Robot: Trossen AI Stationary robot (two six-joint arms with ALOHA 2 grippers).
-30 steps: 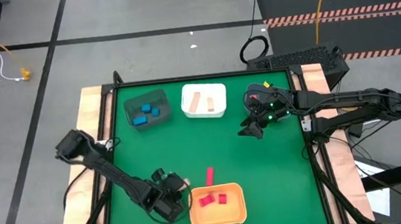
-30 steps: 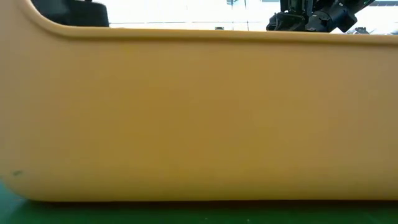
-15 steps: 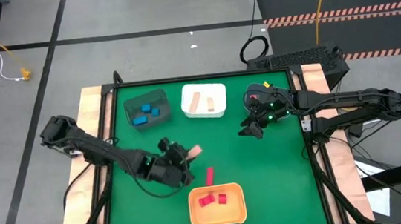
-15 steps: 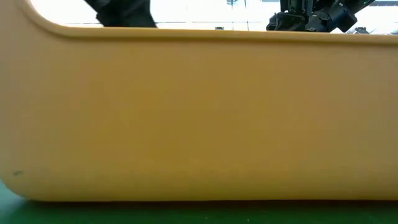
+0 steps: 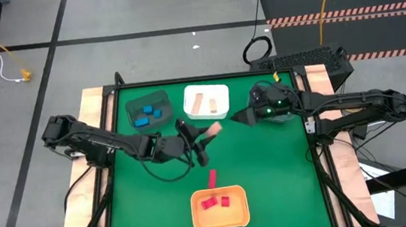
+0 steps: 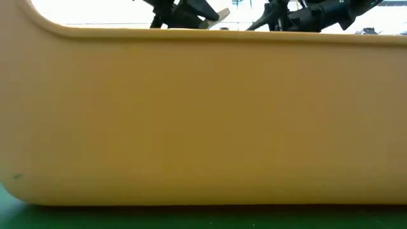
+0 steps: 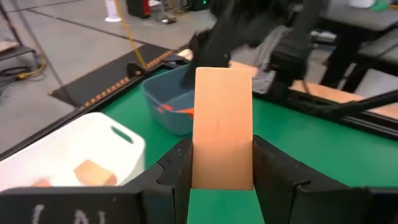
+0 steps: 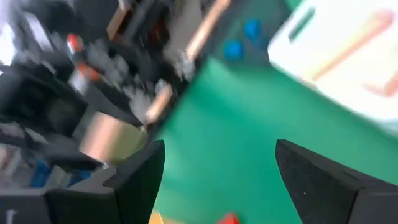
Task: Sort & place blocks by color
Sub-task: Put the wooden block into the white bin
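Note:
My left gripper (image 5: 205, 134) hangs over the table's middle, just near of the white bin (image 5: 206, 102), and is shut on a pale tan bar (image 5: 212, 128). My right gripper (image 5: 239, 116) is open at that bin's right side and points left, touching nothing. Two tan pieces lie in the white bin. Blue blocks (image 5: 149, 116) sit in the dark bin (image 5: 147, 104). Red blocks (image 5: 217, 201) lie in the orange bin (image 5: 221, 219). A red bar (image 5: 211, 178) lies flat on the green mat, just far of the orange bin. My left gripper (image 7: 222, 171) pinches the tan bar's near end (image 7: 222, 163) between its two fingers, one on each long side. The fingers reach slanting from the table's near left and lie along the bar. The bar sticks out past the fingertips, lifted clear of the mat.
The orange bin's wall (image 6: 203, 121) fills nearly all of the low view, with both grippers showing only above its rim. The three bins stand on a green mat framed by wooden side rails (image 5: 91, 117). Bare mat lies on the table's right half, between the right arm and the orange bin.
My left gripper, carrying the tan bar, has travelled from beside the orange bin's left corner toward the far edge and rightward, up to the white bin. My right gripper has swung toward the far edge and turned from pointing down at the mat to pointing left.

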